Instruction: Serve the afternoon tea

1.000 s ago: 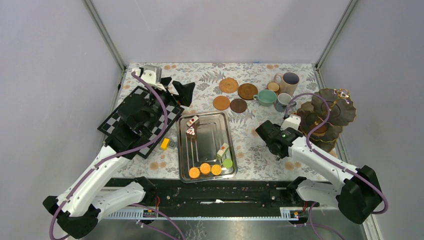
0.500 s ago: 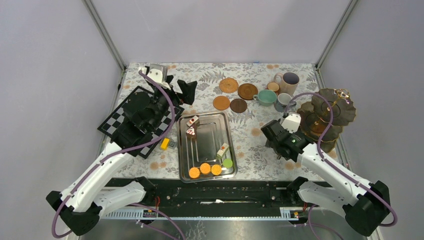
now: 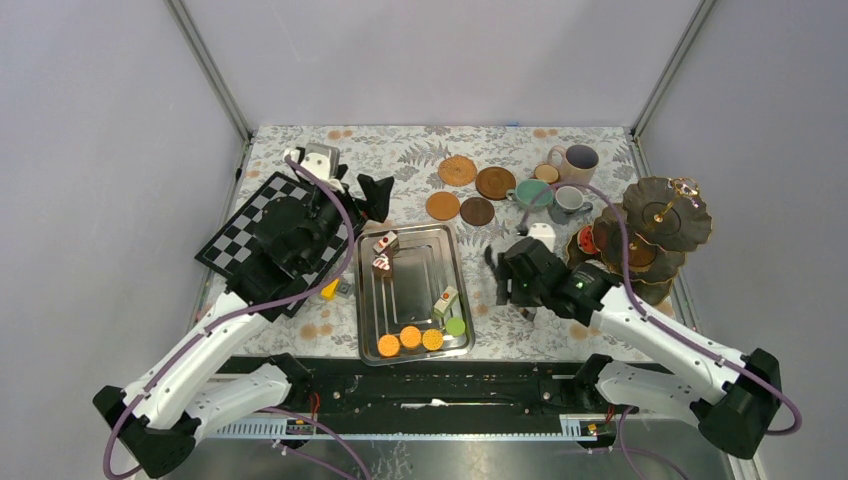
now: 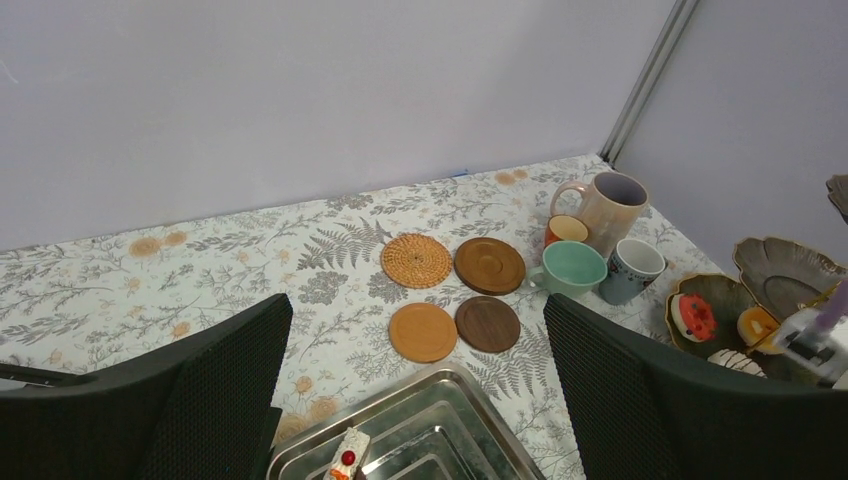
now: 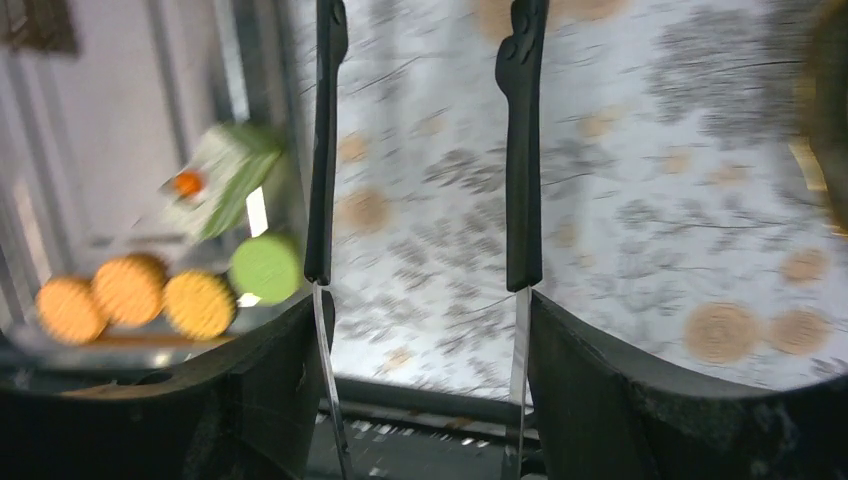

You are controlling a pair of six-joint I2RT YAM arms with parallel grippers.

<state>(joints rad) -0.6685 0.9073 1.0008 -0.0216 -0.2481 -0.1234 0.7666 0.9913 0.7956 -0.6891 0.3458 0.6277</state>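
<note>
Most of the pastries (image 3: 381, 263) are still in the steel tray (image 3: 415, 285) at the middle of the tabletop (image 3: 500, 318): three orange biscuits (image 3: 410, 337) and a green round (image 3: 456, 326) along its near edge, one cake slice (image 3: 446, 300) just beyond them, and two more at the far end. A red donut (image 3: 588, 240) already lies on a lower tier of the three-tier stand (image 3: 665, 212) at the right. The mugs (image 3: 533, 193) and coasters (image 3: 495, 182) sit grouped at the back. Over the last second my right end effector (image 3: 495, 272) has swung away from the stand toward the tray's right rim. Its wrist view shows the fingers (image 5: 322, 150) spread with nothing between them and the biscuits off to their left. I read that as the return trip for another pastry. My left end effector (image 3: 368, 186) has stayed up by the chessboard (image 3: 235, 230), likewise wide apart and empty.
</note>
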